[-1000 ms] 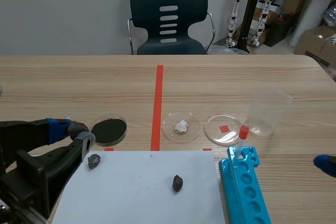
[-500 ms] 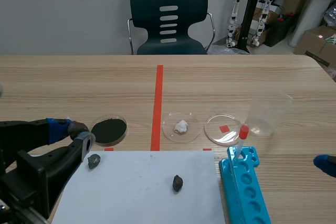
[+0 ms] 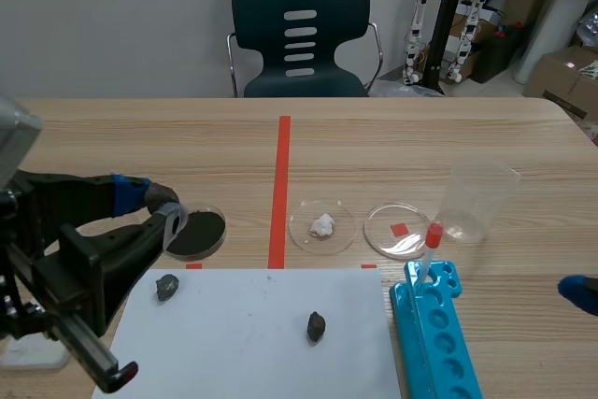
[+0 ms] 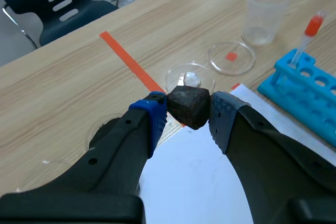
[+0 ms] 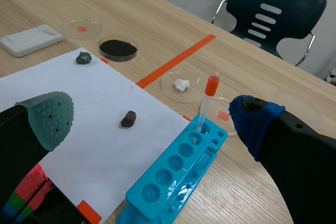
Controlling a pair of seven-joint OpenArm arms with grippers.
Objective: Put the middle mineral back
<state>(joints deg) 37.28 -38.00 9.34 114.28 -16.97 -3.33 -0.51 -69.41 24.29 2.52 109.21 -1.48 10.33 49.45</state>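
A dark, rough mineral (image 4: 189, 106) is pinched between the blue pads of my left gripper (image 3: 163, 205), held above the table near the white paper's (image 3: 252, 343) far left corner. Two more dark minerals lie on the paper: one at its left (image 3: 167, 286) (image 5: 83, 57) and one right of centre (image 3: 317, 326) (image 5: 128, 118). The stretch of paper between them is bare. My right gripper (image 5: 152, 121) stands open over the table's right side, with nothing between its fingers. In the scene view only its blue tip (image 3: 579, 294) shows.
Beyond the paper stand a dish of black powder (image 3: 196, 231), a dish with a white lump (image 3: 322, 225) and an empty dish (image 3: 399, 229). A clear cup (image 3: 478, 198) stands further right. A blue rack (image 3: 434, 338) holding a red-capped dropper (image 3: 432, 235) lies beside the paper.
My left arm has swung a little to the right and away with the mineral in its grip. The right gripper has kept still.
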